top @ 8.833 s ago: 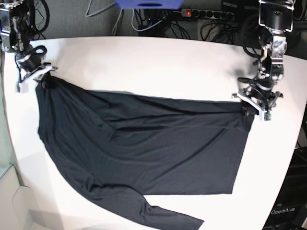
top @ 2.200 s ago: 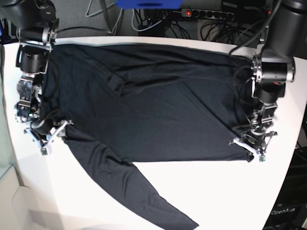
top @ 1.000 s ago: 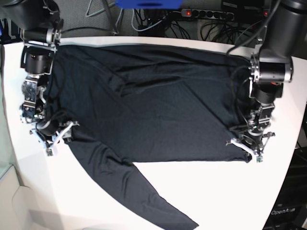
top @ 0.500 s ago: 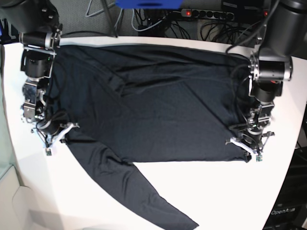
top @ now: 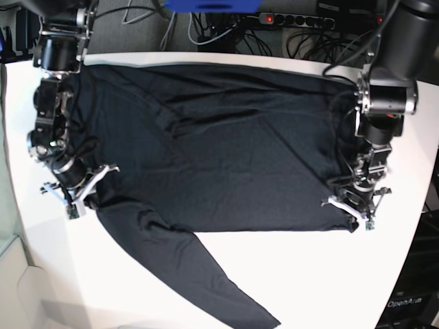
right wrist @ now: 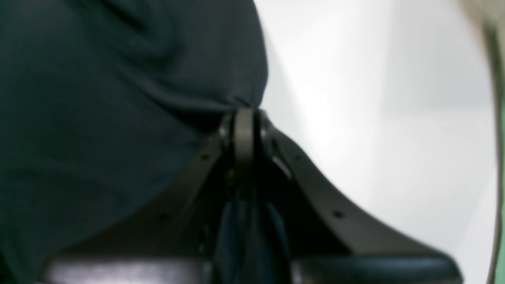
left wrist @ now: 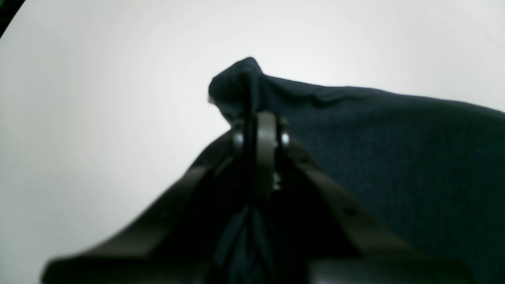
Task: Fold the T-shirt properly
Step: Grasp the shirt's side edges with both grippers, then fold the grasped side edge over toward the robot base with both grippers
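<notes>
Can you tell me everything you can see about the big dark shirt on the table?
The T-shirt is plain, nearly black, thin and soft, with no print. It lies spread wide over the white table, gently wrinkled, one long sleeve trailing toward the near edge. The left end effector pinches its near corner shut, a little bunch of cloth poking past the tips. The right end effector is shut on the opposite edge, by the sleeve.

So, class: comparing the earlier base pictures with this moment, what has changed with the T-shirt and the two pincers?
The right pincer, open a second ago, has shut on the T-shirt at its near edge. Earlier, both arms drew the shirt across the table toward the robot. The left pincer has also shut on its corner; the sleeve still trails forward.
</notes>
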